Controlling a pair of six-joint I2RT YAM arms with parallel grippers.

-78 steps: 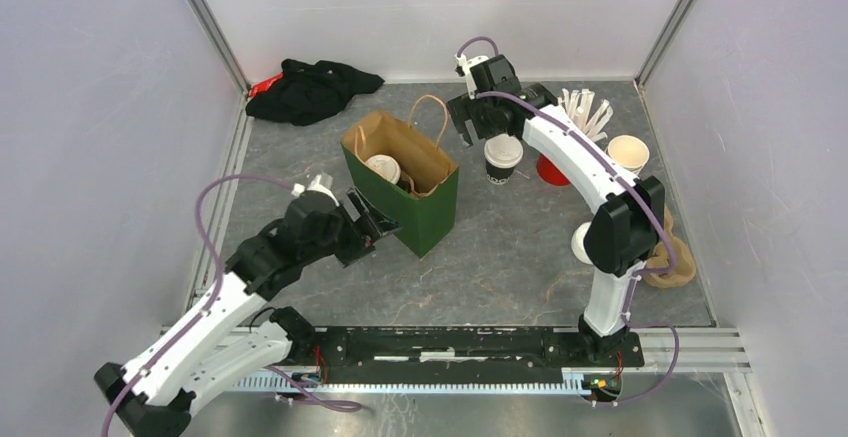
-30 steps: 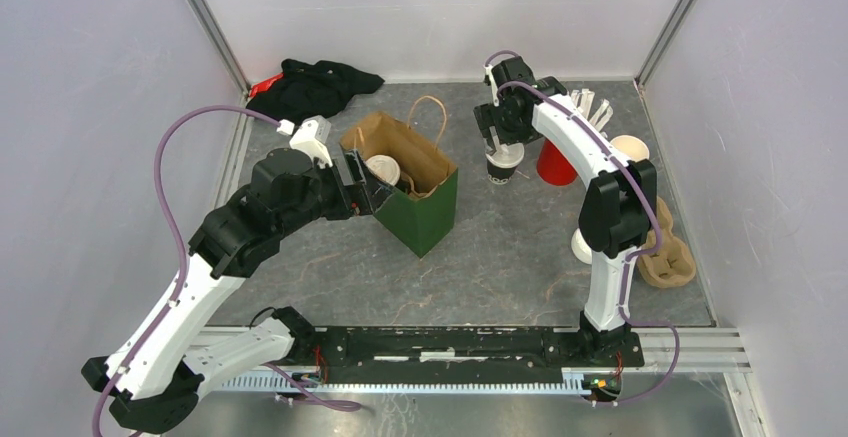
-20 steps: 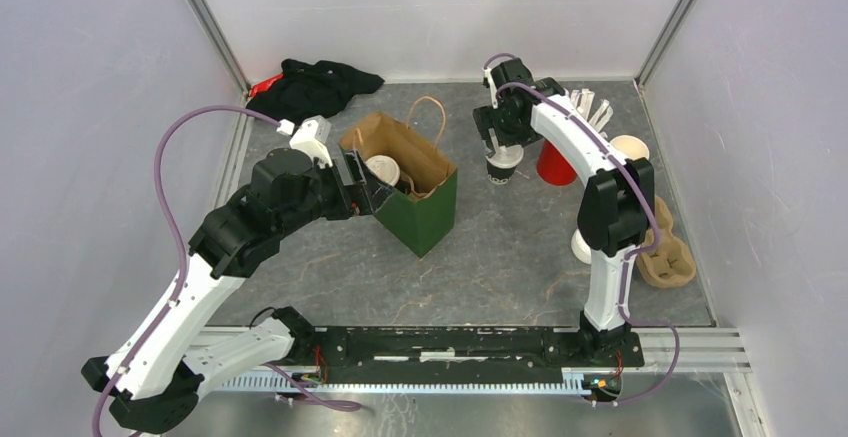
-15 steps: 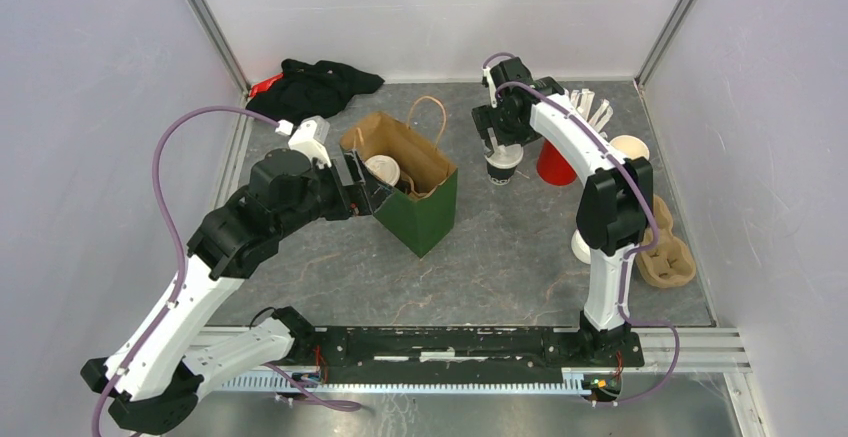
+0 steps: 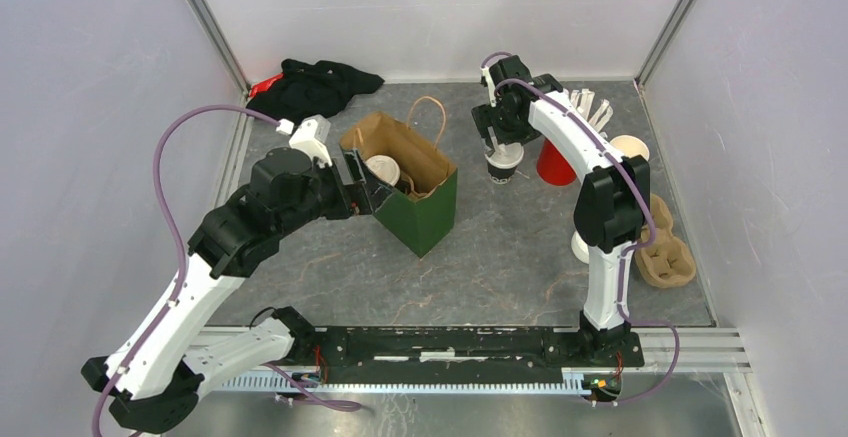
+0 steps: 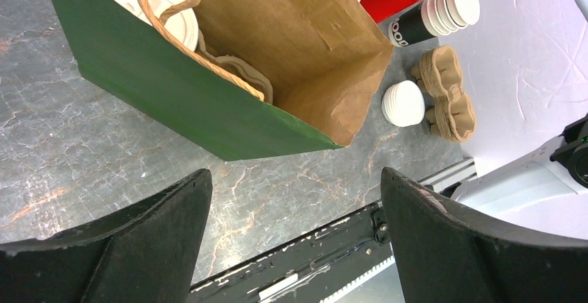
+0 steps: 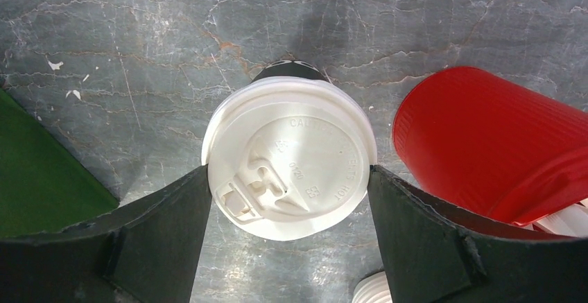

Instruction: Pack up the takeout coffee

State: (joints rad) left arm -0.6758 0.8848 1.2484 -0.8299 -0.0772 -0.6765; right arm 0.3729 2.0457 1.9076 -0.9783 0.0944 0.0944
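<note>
Item: lidded coffee cup (image 7: 290,166), far-middle worktop, beside red cup (image 7: 489,147). I saw the right gripper (image 7: 288,199) straddling its lid, fingers at the rim, grip unconfirmed. Left gripper (image 6: 295,199) wide, empty, by green bag (image 6: 180,102) holding another lidded cup (image 6: 156,5). Risk, I judged: lid-level squeeze could pop the lid or tip the cup.

Green paper bag (image 6: 180,102), matt, brown kraft interior; takeout coffee cup (image 7: 288,166), dark paper, smooth white plastic lid; ribbed glossy red cup (image 7: 485,143); grey marbled table (image 7: 139,39), matt.
</note>
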